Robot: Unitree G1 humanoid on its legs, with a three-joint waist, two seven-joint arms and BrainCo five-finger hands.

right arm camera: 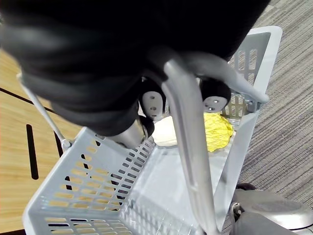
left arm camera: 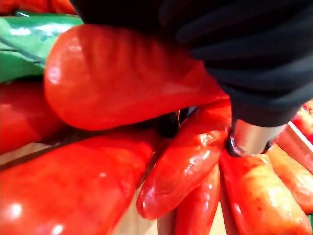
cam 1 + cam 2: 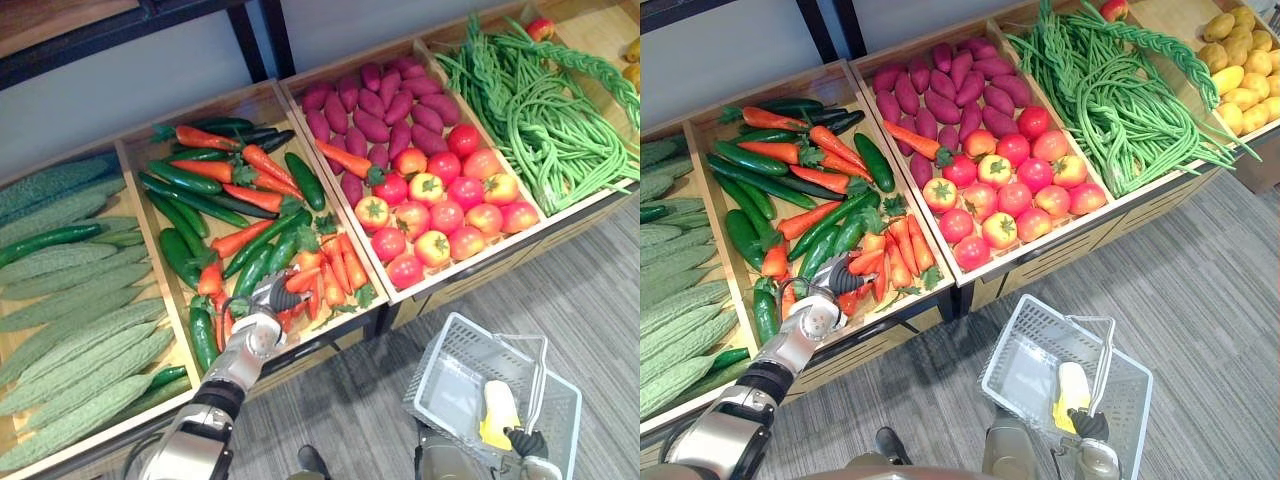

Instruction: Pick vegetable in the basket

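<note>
Ideally the left hand (image 3: pixel 262 305), fingers hidden among the carrots (image 3: pixel 342 264) at the crate's (image 3: pixel 200 112) near end so its grip is unclear, closes round one carrot alone and lifts straight up toward the grey basket (image 3: pixel 430 360), whose handle the right hand (image 3: pixel 526 442) clasps.

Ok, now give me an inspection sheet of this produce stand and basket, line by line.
Surface: wooden crates on a stand, grey carpet below.
Job's things: carrots and cucumbers share one crate; grey basket holds one yellow-and-white item.
Clutter: bitter gourds, tomatoes, purple tubers, long beans in neighbouring crates.
Hands: left hand down among the carrots, grip unclear; right hand curled round the basket handle.
Cables: black cable along the left arm.
Surroundings: grey wall behind the crates.
</note>
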